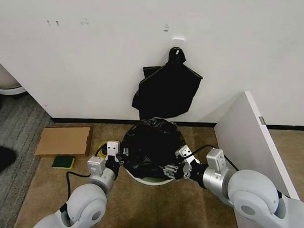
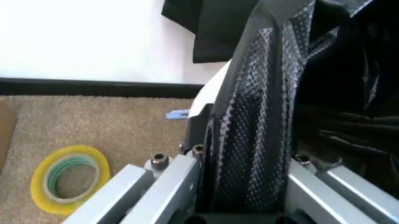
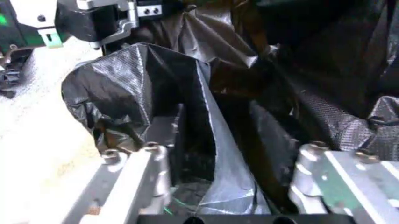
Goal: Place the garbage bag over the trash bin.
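The garbage bag [image 1: 149, 144], glossy black and wrinkled, lines the round cream-white trash bin [image 1: 151, 181], whose rim shows at the near side. My left gripper [image 1: 119, 160] is at the bin's left rim. In the left wrist view a taut band of the garbage bag [image 2: 262, 107] runs up from it against the trash bin's white wall [image 2: 212, 95]. My right gripper [image 1: 176, 163] is at the right rim and stands open. Loose film of the garbage bag [image 3: 143, 88] drapes over one finger [image 3: 134, 177] and lies in the gap between the two.
A bigger black bundle [image 1: 168, 89] hangs on the wall behind the bin. On the carpet to the left lie a flat cardboard piece [image 1: 64, 140], a green sponge [image 1: 63, 162] and a yellow tape roll [image 2: 65, 177]. A white panel [image 1: 244, 141] stands close on the right.
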Motion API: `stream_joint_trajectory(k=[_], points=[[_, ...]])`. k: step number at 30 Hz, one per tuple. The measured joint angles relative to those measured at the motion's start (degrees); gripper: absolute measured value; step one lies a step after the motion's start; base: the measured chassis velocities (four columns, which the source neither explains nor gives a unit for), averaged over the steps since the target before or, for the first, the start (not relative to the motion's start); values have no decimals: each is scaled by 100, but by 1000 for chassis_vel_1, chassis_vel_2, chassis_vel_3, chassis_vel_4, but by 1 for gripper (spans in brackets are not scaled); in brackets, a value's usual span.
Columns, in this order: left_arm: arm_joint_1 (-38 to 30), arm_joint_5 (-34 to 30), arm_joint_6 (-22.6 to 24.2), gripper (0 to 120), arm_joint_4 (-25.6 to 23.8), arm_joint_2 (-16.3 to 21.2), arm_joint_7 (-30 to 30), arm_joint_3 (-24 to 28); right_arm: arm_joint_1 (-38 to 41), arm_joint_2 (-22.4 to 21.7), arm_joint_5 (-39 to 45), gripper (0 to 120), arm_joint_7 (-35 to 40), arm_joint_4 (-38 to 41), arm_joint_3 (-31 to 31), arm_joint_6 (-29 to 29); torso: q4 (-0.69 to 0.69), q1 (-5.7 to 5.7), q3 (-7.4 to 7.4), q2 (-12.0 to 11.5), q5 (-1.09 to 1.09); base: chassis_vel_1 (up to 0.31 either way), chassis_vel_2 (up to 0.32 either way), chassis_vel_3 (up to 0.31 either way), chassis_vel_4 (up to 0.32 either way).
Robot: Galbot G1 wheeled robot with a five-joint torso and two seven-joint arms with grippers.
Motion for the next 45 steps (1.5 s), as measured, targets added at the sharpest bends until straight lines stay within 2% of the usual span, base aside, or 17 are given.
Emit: stream_joint_trajectory(k=[1,3,7,10,21,26,30,35,38,45], points=[[11,-2,0,0,-4,1,0,-6,-1,0,-57,29,3,14,-4,0,0,0,0,0,0,0,0,0,0],[13,-3,0,0,-4,-1,-1,-8,-2,-4,-154,26,-6,17,-25,0,0,0,0,1,-1,0,0,0,0],[-5,-3,3,0,-11,-30,-11,-13,-5,-4,-333,8,-28,18,-90,1,0,0,0,1,0,0,0,0,0],[-18,-48,13,0,-7,-30,-30,-23,-11,3,-428,0,-47,67,-108,40,1,0,0,1,0,0,0,0,0],[-281,-894,186,0,208,-123,-387,-194,-432,-208,-1412,0,-506,343,-140,768,0,0,0,1,0,0,0,0,0],[-468,-1553,317,0,190,-129,-616,-369,-630,-342,-2044,0,-731,355,-338,1334,-1,0,0,1,-1,0,0,0,0],[-516,-1816,384,0,161,-83,-751,-533,-702,-395,-2377,0,-951,328,-489,1711,1,0,0,1,-1,0,0,0,0],[-512,-1850,395,0,162,-70,-780,-569,-744,-407,-2679,0,-1139,324,-663,2037,0,0,0,1,-1,0,0,0,0],[-508,-1950,410,0,125,-113,-848,-576,-830,-430,-3259,0,-1377,242,-905,2337,0,0,0,1,-1,0,0,0,0],[-523,-2292,468,0,28,-105,-984,-637,-984,-417,-3969,0,-1689,12,-1125,2710,0,0,0,1,0,0,0,0,0]])
